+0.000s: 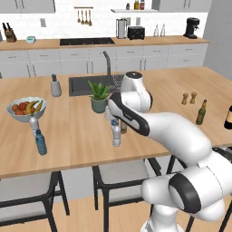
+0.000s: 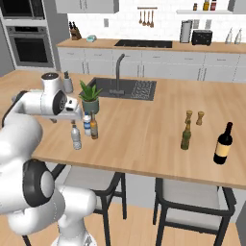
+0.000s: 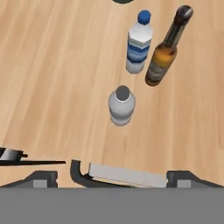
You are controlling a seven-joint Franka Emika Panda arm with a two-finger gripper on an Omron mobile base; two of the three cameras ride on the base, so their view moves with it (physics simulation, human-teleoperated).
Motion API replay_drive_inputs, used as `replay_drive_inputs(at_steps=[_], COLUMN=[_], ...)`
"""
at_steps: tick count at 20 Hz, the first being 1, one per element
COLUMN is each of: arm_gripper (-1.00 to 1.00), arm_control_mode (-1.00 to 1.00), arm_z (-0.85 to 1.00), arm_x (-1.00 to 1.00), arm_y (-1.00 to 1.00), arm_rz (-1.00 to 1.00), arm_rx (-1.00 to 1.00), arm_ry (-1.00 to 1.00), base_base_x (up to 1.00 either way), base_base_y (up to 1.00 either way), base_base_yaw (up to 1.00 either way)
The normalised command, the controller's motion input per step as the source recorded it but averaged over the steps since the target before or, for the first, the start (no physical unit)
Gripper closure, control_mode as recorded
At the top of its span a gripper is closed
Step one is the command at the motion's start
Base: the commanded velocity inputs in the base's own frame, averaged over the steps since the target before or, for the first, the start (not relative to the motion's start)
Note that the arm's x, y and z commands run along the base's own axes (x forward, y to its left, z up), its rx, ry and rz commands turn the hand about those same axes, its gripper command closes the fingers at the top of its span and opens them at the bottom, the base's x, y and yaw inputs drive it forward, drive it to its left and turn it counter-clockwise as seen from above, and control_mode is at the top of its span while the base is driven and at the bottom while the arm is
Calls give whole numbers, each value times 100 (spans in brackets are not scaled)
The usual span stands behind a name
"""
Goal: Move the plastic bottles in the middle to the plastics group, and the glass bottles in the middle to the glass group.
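Observation:
My gripper (image 3: pixel 113 176) hangs open above the middle bottles, nothing between its jaws. Straight below it stands the plainer plastic bottle (image 3: pixel 121 105) (image 2: pixel 76 137) (image 1: pixel 117 134). Beyond it are the blue-and-white-labelled plastic bottle (image 3: pixel 139 43) (image 2: pixel 87 124) and the brown glass bottle (image 3: pixel 166 50) (image 2: pixel 94 127), close together. The plastics group, a blue-tinted bottle (image 1: pixel 41 142) and a clear bottle (image 1: pixel 34 124), stands at the counter's left. The glass group, an olive-green bottle (image 2: pixel 186 135) (image 1: pixel 201 112) and a fat dark bottle (image 2: pixel 223 143), stands at the right.
A potted plant (image 2: pixel 90 98) stands just behind the middle bottles, with the sink (image 2: pixel 129 89) further back. A fruit bowl (image 1: pixel 26 108) and a grey dispenser (image 1: pixel 55 86) are near the plastics group. Salt and pepper shakers (image 2: pixel 194 117) stand behind the green bottle.

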Motion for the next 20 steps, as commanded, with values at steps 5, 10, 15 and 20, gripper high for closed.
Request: replay_drive_inputs(at_steps=[5,10,15,20], arm_gripper=[-100,-100,-100,-100], arm_control_mode=[-100,-100,-100,-100], arm_z=[-27,-26,-25,-24], arm_x=[28,29,22,25], arm_y=[-7,0,0,0], arm_rz=[0,0,0,0], arm_rx=[0,0,0,0], arm_ry=[-6,-4,-1,0], base_base_x=[0,0,0,0], base_base_y=[0,0,0,0], base_base_yaw=[0,0,0,0])
